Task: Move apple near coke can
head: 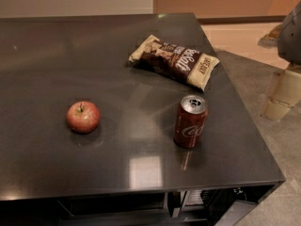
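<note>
The apple is small, red and round with a short stem. It sits on the left part of the dark tabletop. The coke can stands upright to the right of the apple, about a third of the table's width away, its silver top showing. My gripper hangs at the far right edge of the view, beyond the table's right edge and over the floor. It is well away from both the can and the apple and holds nothing that I can see.
A brown-and-cream snack bag lies flat behind the can, near the table's right rear. The table's front edge runs along the bottom of the view and its right edge slants past the can. Grey floor lies to the right.
</note>
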Available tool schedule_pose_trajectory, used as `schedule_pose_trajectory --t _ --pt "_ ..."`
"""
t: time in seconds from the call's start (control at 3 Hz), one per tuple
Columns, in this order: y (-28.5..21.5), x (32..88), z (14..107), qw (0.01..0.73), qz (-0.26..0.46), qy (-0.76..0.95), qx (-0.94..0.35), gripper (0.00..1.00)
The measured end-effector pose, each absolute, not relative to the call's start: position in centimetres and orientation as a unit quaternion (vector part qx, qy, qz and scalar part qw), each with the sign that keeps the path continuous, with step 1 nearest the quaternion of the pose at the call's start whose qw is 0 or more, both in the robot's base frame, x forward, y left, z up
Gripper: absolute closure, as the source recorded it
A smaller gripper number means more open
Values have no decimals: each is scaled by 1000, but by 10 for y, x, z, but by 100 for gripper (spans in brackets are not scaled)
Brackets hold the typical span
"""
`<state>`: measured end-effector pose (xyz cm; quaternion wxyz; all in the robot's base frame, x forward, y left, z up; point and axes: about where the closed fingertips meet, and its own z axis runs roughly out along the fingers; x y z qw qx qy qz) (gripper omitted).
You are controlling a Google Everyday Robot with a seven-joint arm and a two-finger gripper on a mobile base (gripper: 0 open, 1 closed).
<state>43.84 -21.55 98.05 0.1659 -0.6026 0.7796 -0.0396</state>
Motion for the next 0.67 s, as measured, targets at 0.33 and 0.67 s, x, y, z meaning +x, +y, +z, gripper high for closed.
schedule_pose_trajectory --t 0.33,0.67 --pt "-216 438 981 166 -40 780 -603 0" --pt "-208 450 983 152 -33 777 -610 0"
